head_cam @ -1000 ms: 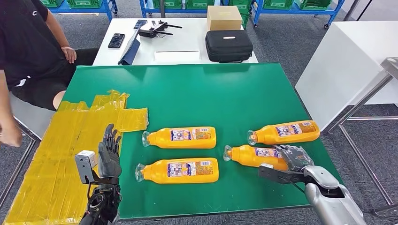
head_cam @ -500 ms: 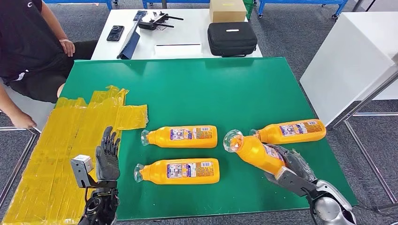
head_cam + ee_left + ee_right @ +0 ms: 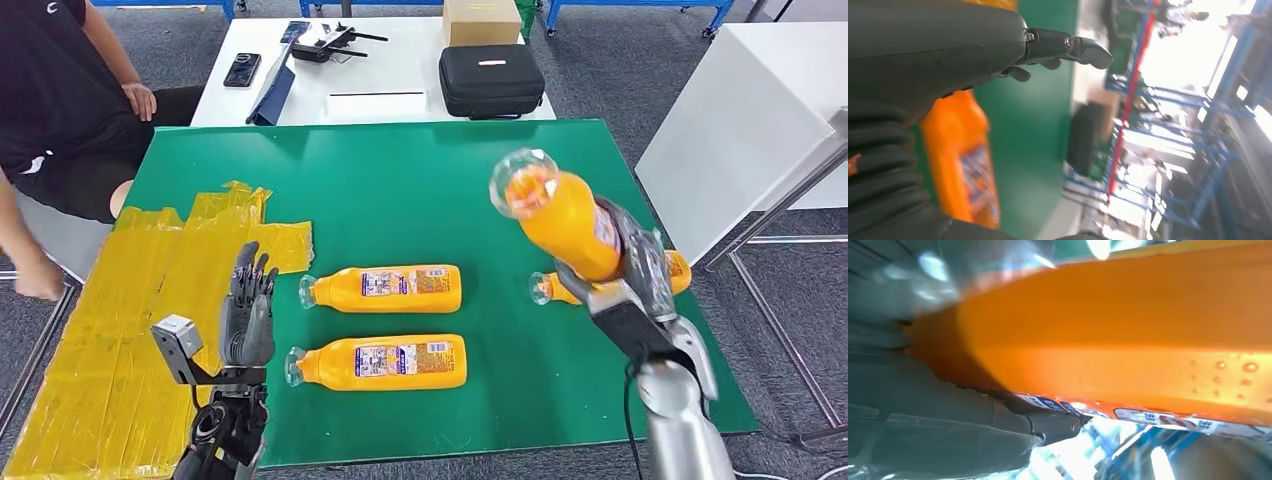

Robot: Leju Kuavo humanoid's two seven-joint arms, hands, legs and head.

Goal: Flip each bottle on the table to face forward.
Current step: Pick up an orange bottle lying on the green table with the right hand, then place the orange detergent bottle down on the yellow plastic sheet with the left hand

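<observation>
Right hand (image 3: 628,268) gripping an orange bottle (image 3: 558,222) around its body and holding it in the air over the right part of the green table (image 3: 420,180). The bottle's long axis is tilted steeply — its clear cap end up and turned towards the camera and the left, its base down in the hand. In the right wrist view the same bottle (image 3: 1128,335) lies across the hand (image 3: 948,435), a strip of its label showing at one edge; which way the label faces cannot be told.

Three more bottles lie flat on the table, long axes running left to right, caps to the left. The far-middle bottle (image 3: 381,289) and the near-middle bottle (image 3: 376,362) sit one behind the other, a little apart; the right bottle (image 3: 560,288) is largely hidden behind the raised arm, just beyond the hand.

Left hand (image 3: 248,312) upright at the near left, over the edge of the yellow sheets (image 3: 110,330), fingers straight and holding nothing. The near-middle bottle lies to its right, closer to it than to the right hand.

The coming move probably turns on bringing the held bottle across to the left hand — a judgement only. A person (image 3: 60,100) sits at the far left.
</observation>
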